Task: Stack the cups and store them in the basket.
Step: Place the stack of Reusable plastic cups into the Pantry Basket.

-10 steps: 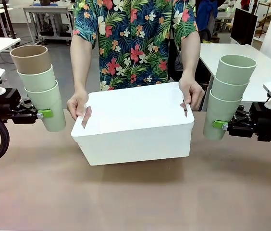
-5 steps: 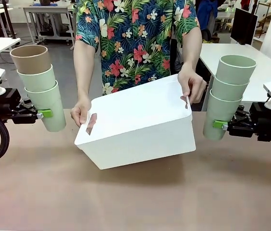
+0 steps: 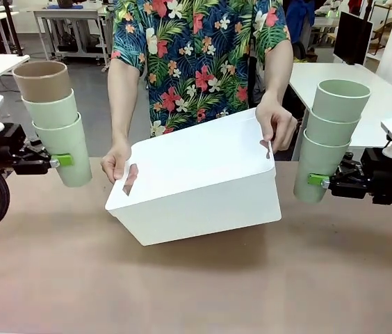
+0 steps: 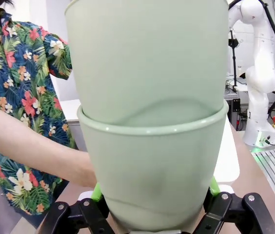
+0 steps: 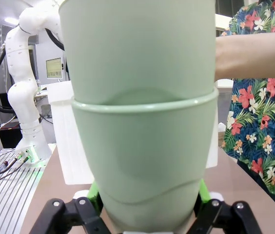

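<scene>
At the left my left gripper [image 3: 62, 161] is shut on a stack of cups [image 3: 57, 124]: two pale green ones with a tan-brown cup [image 3: 42, 80] on top, held above the table. In the left wrist view the green stack [image 4: 149, 122] sits between the green pads [image 4: 96, 192]. My right gripper [image 3: 315, 180] is shut on a stack of three pale green cups [image 3: 329, 139], seen close up as the right stack [image 5: 137, 112] in the right wrist view. Between both stacks a person holds the white basket [image 3: 196, 184] by its handles, tilted, its left end low.
The person's hands [image 3: 116, 161] grip both ends of the basket over the brown table [image 3: 196, 285]. White tables [image 3: 363, 83] and other furniture stand farther back. Bare tabletop lies in front of the basket.
The person has tilted the basket, raising its right end and lowering its left. My left gripper with its stack has shifted slightly left and up. The right gripper has not moved.
</scene>
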Controlling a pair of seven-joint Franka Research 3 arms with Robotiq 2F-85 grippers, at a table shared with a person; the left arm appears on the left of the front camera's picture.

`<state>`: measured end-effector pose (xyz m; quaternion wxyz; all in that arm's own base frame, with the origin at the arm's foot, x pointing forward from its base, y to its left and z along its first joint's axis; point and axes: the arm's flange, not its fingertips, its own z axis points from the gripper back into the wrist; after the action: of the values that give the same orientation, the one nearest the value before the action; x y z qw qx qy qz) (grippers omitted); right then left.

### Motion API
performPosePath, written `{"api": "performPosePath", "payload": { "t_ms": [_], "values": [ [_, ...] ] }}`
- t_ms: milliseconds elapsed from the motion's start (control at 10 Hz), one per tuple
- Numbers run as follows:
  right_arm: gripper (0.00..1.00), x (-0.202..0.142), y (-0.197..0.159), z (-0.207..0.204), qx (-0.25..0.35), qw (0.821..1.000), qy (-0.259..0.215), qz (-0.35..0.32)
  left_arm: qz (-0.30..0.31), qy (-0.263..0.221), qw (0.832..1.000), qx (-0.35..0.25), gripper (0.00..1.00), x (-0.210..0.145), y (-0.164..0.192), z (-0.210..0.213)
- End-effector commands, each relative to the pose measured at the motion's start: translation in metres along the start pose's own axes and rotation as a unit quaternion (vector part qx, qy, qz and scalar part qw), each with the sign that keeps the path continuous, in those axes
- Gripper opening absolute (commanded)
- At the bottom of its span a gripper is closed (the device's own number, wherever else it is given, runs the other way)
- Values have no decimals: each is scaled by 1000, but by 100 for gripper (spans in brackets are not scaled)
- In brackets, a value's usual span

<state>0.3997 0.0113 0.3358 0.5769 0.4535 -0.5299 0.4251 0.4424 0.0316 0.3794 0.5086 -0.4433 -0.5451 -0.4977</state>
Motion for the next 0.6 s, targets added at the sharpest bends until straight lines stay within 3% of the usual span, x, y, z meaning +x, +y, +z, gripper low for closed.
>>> {"api": "performPosePath", "payload": {
  "t_ms": [0, 500],
  "values": [
    [85, 4, -2, 0, 0, 1000, -1, 5, 14, 22, 1000, 5, 86, 45, -12, -1],
    [85, 4, -2, 0, 0, 1000, -1, 5, 44, 165, 985, -22, 86, 121, -31, -74]
  ]
}}
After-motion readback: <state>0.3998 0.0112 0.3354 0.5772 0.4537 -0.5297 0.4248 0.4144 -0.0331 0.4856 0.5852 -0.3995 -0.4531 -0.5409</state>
